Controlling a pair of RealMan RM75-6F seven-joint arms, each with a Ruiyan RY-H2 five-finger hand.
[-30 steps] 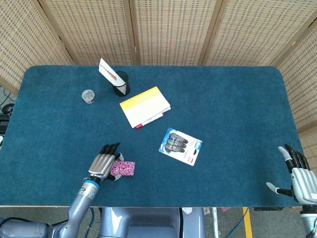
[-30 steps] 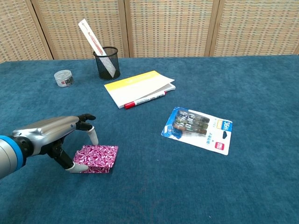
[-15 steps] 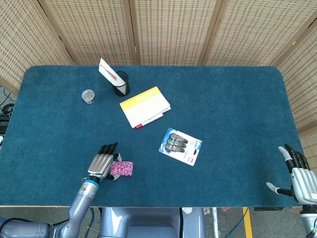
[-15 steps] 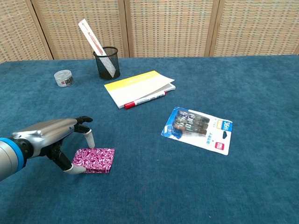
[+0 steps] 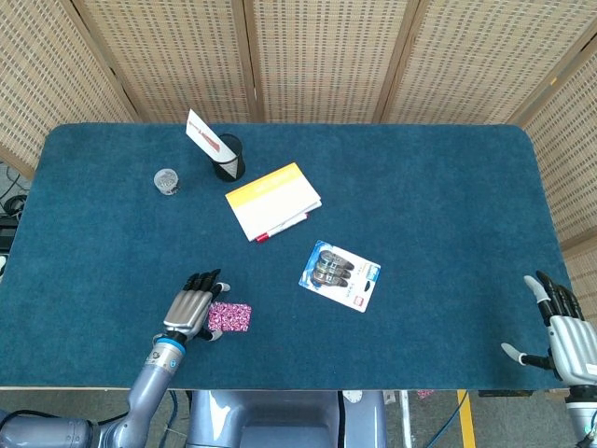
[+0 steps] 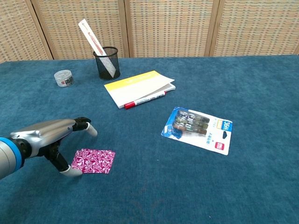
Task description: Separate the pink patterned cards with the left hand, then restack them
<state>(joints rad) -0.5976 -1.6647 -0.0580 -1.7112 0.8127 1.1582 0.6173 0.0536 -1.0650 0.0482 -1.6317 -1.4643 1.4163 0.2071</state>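
The pink patterned cards point(image 6: 93, 161) lie flat on the blue table as one squared stack, near the front left; the head view shows the cards point(image 5: 230, 317) too. My left hand point(image 6: 49, 139) hovers just left of them, its fingers point(image 6: 86, 127) raised off the stack and spread. The thumb tip sits close to the stack's left corner, and contact cannot be told. In the head view the left hand point(image 5: 190, 311) partly covers the stack's left edge. My right hand point(image 5: 560, 327) hovers open above the table's front right corner, far from the cards.
A blister pack of clips point(image 6: 198, 129) lies at mid-table. A yellow notebook point(image 6: 138, 87) with a red pen point(image 6: 144, 100) lies behind it. At the back left, a black mesh cup point(image 6: 107, 63) holds a ruler beside a small round tin point(image 6: 63, 78).
The cards, offset and pinched under my left hand's fingers a second ago, now lie flush as one stack. The fingers have lifted off and the hand has drawn slightly left.
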